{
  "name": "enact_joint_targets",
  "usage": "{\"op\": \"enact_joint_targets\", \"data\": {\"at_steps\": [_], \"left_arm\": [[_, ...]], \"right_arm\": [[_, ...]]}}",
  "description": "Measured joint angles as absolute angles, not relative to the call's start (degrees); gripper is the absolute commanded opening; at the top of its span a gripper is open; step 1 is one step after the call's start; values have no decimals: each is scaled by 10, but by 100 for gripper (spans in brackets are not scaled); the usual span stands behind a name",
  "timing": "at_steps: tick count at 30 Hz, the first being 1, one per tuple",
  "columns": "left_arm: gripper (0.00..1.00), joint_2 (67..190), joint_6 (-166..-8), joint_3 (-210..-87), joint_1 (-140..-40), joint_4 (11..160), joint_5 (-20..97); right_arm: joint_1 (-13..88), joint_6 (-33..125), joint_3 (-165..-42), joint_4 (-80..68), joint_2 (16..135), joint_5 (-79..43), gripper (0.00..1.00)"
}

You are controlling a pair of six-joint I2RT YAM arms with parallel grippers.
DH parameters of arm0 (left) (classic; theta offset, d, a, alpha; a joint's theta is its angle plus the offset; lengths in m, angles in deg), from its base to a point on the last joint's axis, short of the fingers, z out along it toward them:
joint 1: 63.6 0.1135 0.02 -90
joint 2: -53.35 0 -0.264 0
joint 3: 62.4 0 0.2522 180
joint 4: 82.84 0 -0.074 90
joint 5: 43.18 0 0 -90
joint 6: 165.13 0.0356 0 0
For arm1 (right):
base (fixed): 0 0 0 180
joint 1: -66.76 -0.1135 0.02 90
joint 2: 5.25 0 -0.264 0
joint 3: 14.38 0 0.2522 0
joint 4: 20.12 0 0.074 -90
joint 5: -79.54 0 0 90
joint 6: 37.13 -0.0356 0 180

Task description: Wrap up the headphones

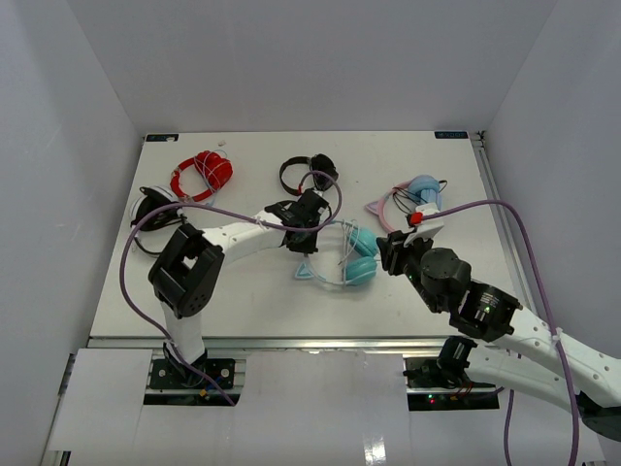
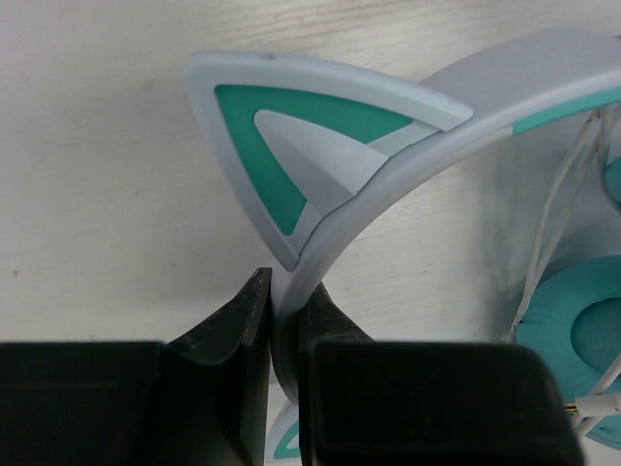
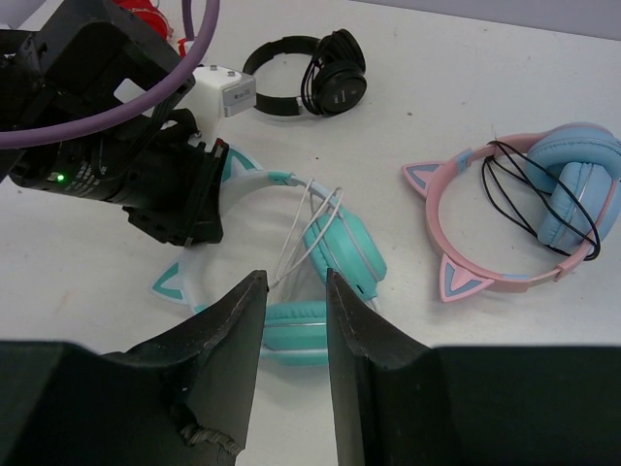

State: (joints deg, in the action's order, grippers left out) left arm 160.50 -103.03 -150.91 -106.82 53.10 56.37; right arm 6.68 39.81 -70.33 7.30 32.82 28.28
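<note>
The teal headphones [image 1: 347,260] lie near the table's middle, cups to the right, white-and-teal headband with cat ears [image 2: 291,146] to the left. My left gripper [image 2: 286,286] is shut on the white headband just below one cat ear; in the top view that gripper [image 1: 303,240] sits at the band's left end. The thin white cable [image 3: 303,231] runs in a few strands from the band past the upper cup [image 3: 347,248] to the lower cup. My right gripper [image 3: 296,277] hovers over the lower cup [image 3: 291,330], jaws apart, nothing between them.
Pink-banded light-blue cat-ear headphones [image 1: 412,194] lie to the right, wound with black cable. Black headphones [image 1: 310,175] sit behind the left gripper, red ones [image 1: 202,175] at the back left, another dark pair [image 1: 150,209] at the left edge. Purple arm cables arc overhead.
</note>
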Motion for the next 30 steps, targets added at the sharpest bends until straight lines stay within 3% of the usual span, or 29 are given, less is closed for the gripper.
{"op": "enact_joint_targets", "data": {"at_steps": [8, 22, 30], "left_arm": [[0, 1643, -1031, -1542, -1077, 538, 553], [34, 1685, -1040, -1581, -1080, 543, 542], [38, 1685, -1045, -1584, -1080, 548, 541]], "right_arm": [[67, 398, -703, 73, 324, 285, 40], [67, 398, -702, 73, 316, 286, 40], [67, 398, -696, 73, 315, 286, 40]]}}
